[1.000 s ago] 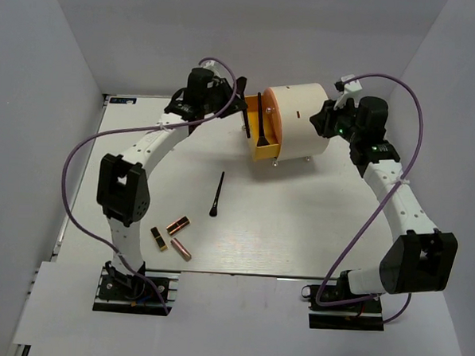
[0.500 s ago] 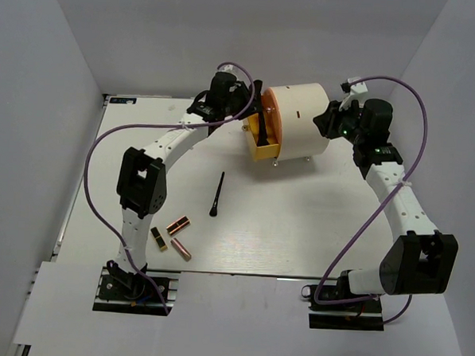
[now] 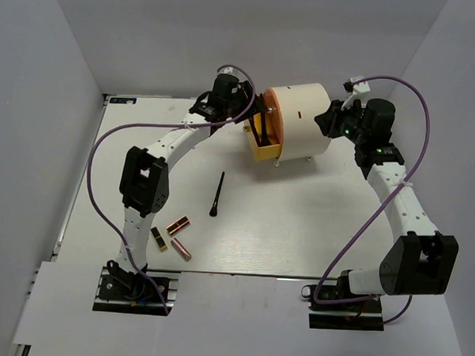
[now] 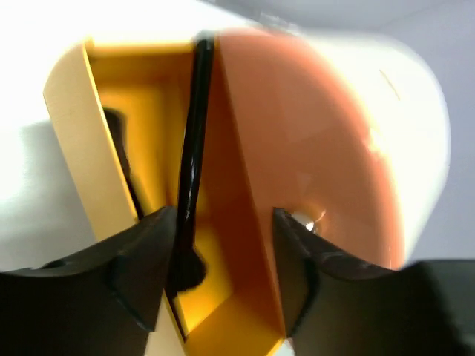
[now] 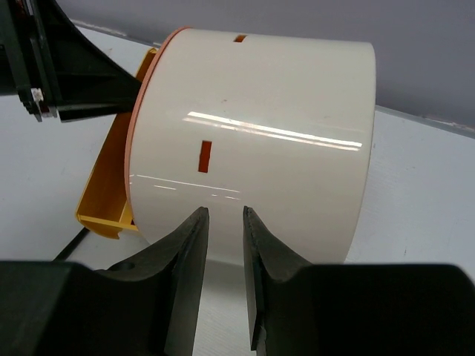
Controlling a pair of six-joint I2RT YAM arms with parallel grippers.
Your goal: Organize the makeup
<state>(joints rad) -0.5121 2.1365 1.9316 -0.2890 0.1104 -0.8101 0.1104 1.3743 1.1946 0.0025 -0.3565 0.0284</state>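
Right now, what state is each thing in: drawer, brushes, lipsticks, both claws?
drawer: tilted open.
first brush: upright in the drawer, inside the left claw, ungripped.
second brush: in the drawer, partly hidden.
third brush: lying loose on the table.
lipsticks: three, lying on the table.
left claw: open.
right claw: open a narrow gap, empty, facing the cream cylinder.

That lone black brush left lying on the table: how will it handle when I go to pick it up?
The brush looks thin and straight, so it is probably stiff and light. Its slim handle lies flat on the smooth table, so it may roll or skid if nudged sideways. It sits low, so the fingers likely need to close right at the surface.
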